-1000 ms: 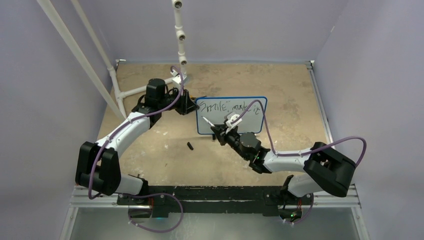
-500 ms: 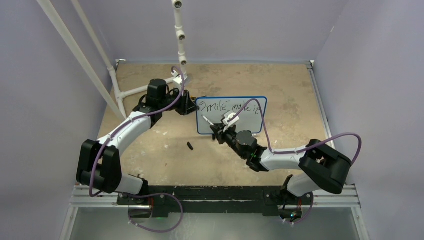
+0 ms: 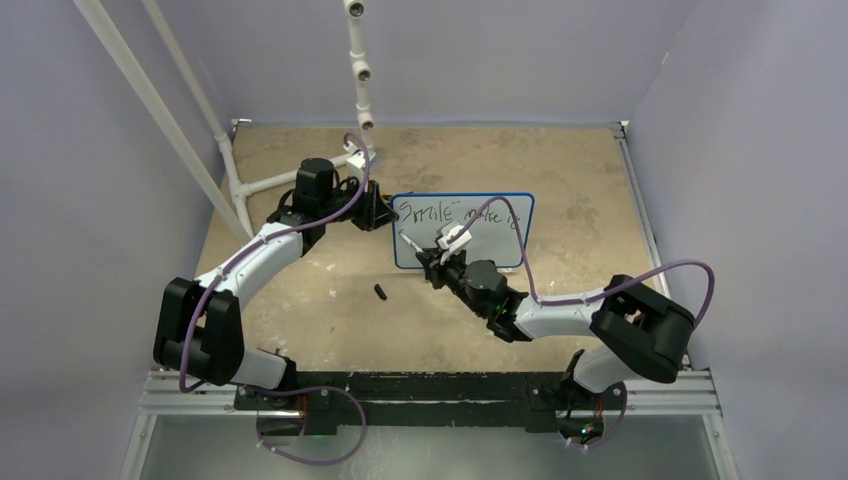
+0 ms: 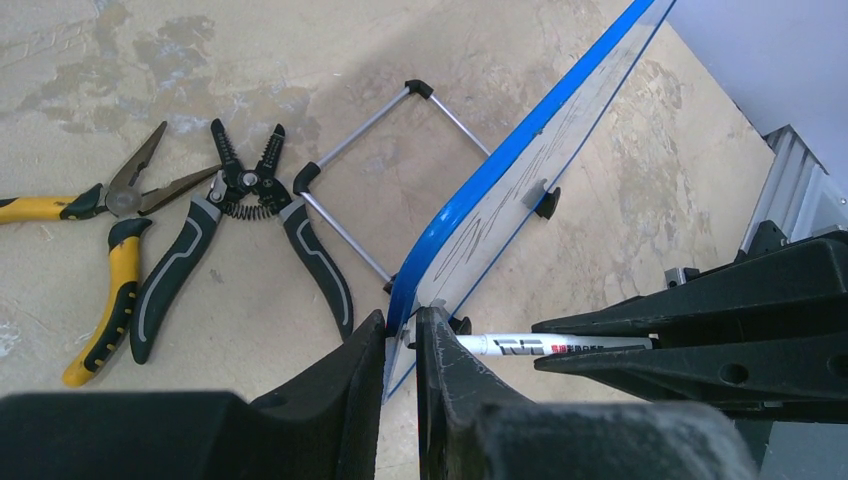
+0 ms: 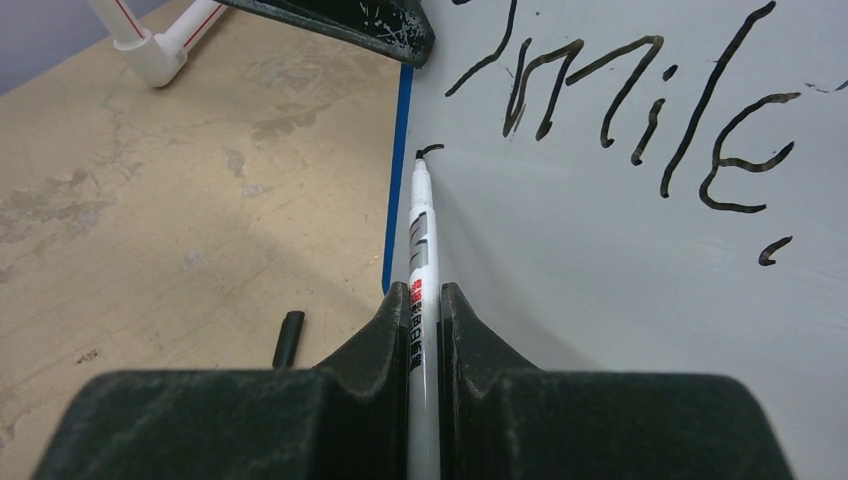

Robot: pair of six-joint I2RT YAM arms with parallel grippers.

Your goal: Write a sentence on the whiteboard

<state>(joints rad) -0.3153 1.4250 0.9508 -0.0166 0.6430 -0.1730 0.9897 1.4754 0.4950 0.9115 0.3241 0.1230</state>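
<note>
The right gripper (image 5: 425, 295) is pinching a white marker (image 5: 421, 230), whose nib is touching the whiteboard (image 5: 600, 300) straight ahead of the fingers, just inside its left edge. The sentence (image 5: 620, 110) is sitting above and right of that nib: "Smile," is legible, and a short first stroke is showing beneath it. The left gripper (image 4: 400, 335) is clamping the board's left edge and propping it upright. The second line looks to be just beginning, so the next move is calling for light, steady pressure while dragging rightward. A black cap (image 5: 288, 338) is lying left of the right fingers.
</note>
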